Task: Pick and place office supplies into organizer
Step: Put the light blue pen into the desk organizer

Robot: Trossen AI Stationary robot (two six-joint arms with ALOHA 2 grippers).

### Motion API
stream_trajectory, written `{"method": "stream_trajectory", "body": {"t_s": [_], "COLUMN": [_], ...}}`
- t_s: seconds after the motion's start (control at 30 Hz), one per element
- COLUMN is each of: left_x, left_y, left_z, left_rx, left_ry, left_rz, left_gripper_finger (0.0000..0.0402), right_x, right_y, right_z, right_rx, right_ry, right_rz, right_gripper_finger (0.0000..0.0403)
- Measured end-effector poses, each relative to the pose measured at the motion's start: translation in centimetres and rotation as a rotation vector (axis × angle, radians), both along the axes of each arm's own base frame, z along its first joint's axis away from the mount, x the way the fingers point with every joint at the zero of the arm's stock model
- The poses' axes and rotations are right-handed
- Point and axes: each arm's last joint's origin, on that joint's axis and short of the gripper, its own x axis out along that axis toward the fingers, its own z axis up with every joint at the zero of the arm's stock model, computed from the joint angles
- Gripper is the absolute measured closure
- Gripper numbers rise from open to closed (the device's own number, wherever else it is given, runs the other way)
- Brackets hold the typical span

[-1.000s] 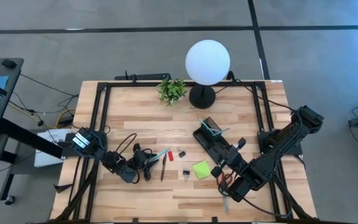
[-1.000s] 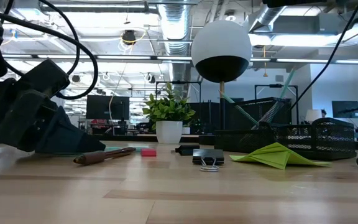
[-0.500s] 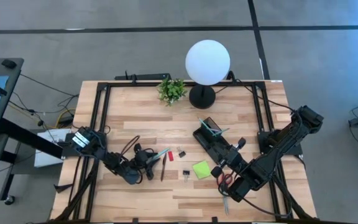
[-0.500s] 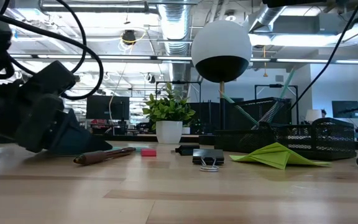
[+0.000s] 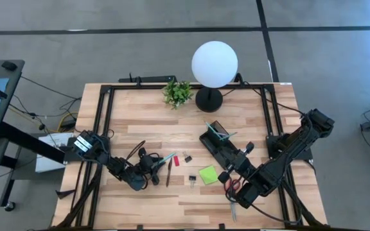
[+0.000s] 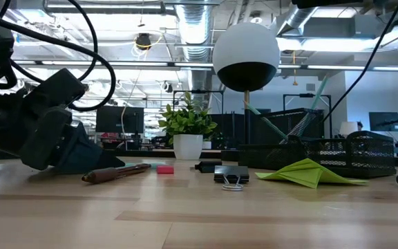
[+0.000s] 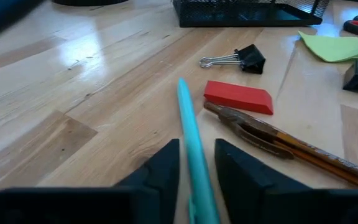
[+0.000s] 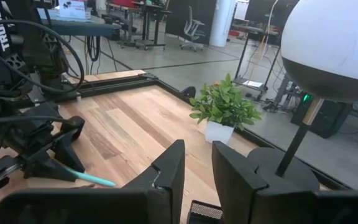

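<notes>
At the left front of the table my left gripper (image 5: 153, 167) sits low, its fingers closing around a thin teal pen (image 7: 191, 134). Beside that pen lie a dark brown pen (image 7: 278, 134), a small red piece (image 7: 237, 98) and black clips (image 5: 186, 157). The lime-green sticky-note pad (image 5: 208, 174) lies near the black organizer (image 5: 220, 144), which holds teal pens. Red-handled scissors (image 5: 232, 194) lie under the right arm. My right gripper (image 8: 197, 149) hangs above the table by the organizer, with a narrow gap and nothing in it. My left gripper has the teal pen's shaft (image 7: 199, 171) between its two fingers (image 7: 160, 177), not yet pinched. It comes in low from the table's left, slanting down. The pen runs along the fingers and sticks out ahead of them. Whether its free end (image 7: 182, 84) rests on the wood I cannot tell.
A white globe lamp (image 5: 214, 64) on a black base and a small potted plant (image 5: 177, 93) stand at the far edge. A black frame runs around the tabletop. Bare wood lies in the near middle and at the far left.
My left gripper has tipped a little over the teal pen, its body sinking slightly and edging toward the table's right. My right arm has kept still.
</notes>
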Motion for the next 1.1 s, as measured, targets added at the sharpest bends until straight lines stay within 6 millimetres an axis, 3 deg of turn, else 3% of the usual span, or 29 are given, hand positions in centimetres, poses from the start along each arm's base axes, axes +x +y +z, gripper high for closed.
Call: {"method": "stream_trajectory", "body": {"t_s": [0.17, 0.6, 0.9, 1.1], "left_x": [-0.1, 0.2, 1.4, 2.8], "left_y": [0.1, 0.0, -0.3, 0.9], "left_z": [0.0, 0.4, 2.0, 3.5], "left_rx": [0.000, -0.003, -0.009, 0.032], "left_ry": [-0.002, -0.080, -0.205, -0.285], "left_rz": [0.014, 0.045, 0.008, -0.017], "left_gripper_finger": [0.0378, 0.0379, 0.0379, 0.0379], "right_x": [0.0, 0.0, 0.0, -0.1], "right_y": [0.0, 0.0, 0.0, 0.2], "right_z": [0.0, 0.1, 0.0, 0.0], "right_rx": [0.000, -0.017, -0.025, -0.029], "right_ry": [0.000, -0.017, 0.004, 0.027], "right_rz": [0.000, -0.005, 0.001, 0.018], "right_gripper_finger": [0.0327, 0.0327, 0.0327, 0.0327]}}
